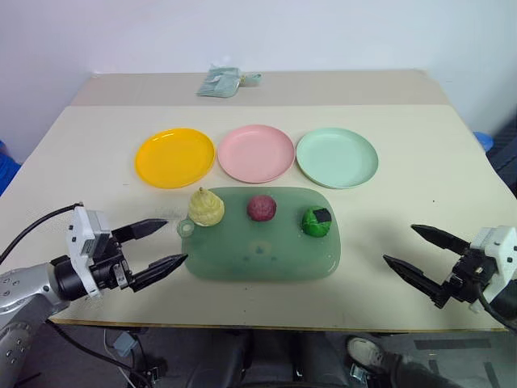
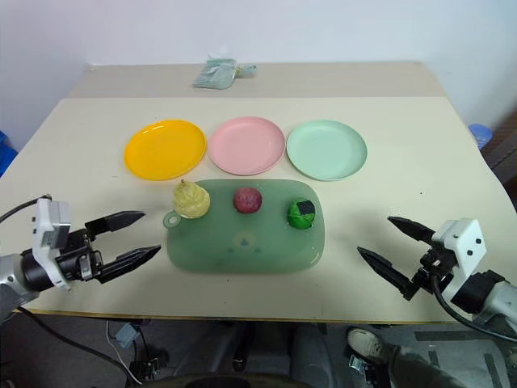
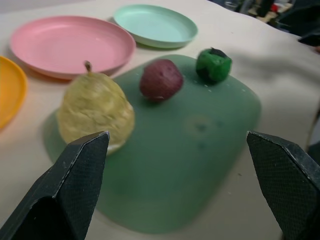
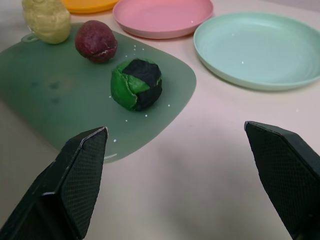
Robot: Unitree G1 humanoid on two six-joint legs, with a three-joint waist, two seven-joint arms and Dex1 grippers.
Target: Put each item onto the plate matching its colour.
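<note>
Black-fingered left hand (image 1: 158, 250) and right hand (image 1: 418, 251) hover spread, angled toward tray (image 1: 266, 259)

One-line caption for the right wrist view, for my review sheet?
Open right gripper faces the green-and-black ball on the green tray, mint plate beyond.

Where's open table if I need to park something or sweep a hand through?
Bare table flanks the green tray on both sides, by the left gripper and right gripper. All three plates are empty. It is crowded along the tray's far edge, where the three toys sit.
</note>
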